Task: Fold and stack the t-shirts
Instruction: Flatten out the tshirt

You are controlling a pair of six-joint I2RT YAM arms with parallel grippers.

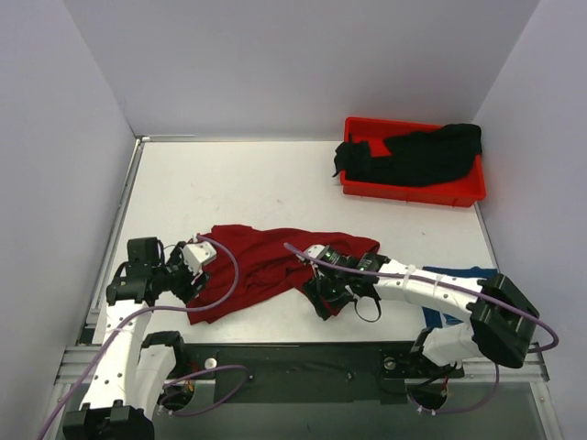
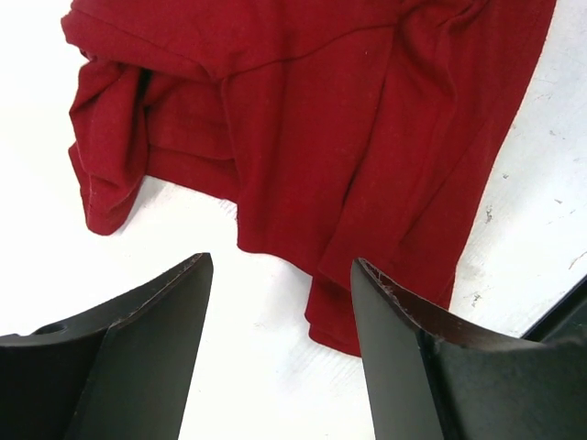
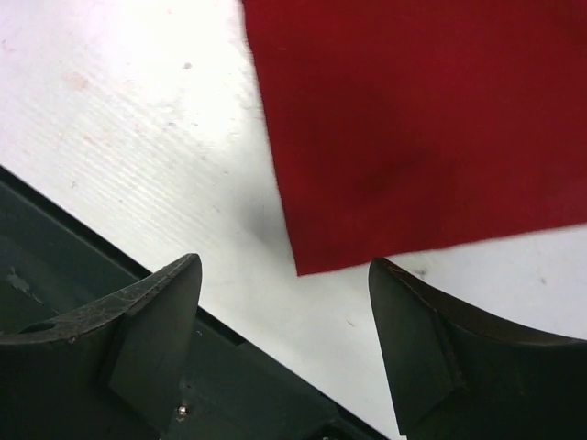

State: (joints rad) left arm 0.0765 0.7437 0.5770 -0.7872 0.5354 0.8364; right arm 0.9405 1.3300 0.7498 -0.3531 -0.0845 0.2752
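Observation:
The dark red t-shirt (image 1: 266, 261) lies crumpled on the white table near the front, between my two grippers. My left gripper (image 1: 186, 282) is open and empty at the shirt's left edge; in the left wrist view the rumpled red cloth (image 2: 321, 119) lies just beyond the open gripper (image 2: 280, 266), not between the jaws. My right gripper (image 1: 327, 300) is open and empty at the shirt's right front corner; the flat red corner (image 3: 413, 119) lies just ahead of the gripper (image 3: 284, 266). The black t-shirt (image 1: 417, 156) lies bunched in the tray. The blue t-shirt (image 1: 459, 280) is mostly hidden under the right arm.
The rigid red tray (image 1: 466, 191) stands at the back right by the wall. White walls enclose the table on three sides. The table's dark front edge (image 3: 92, 275) runs just below the right gripper. Purple cables loop along both arms.

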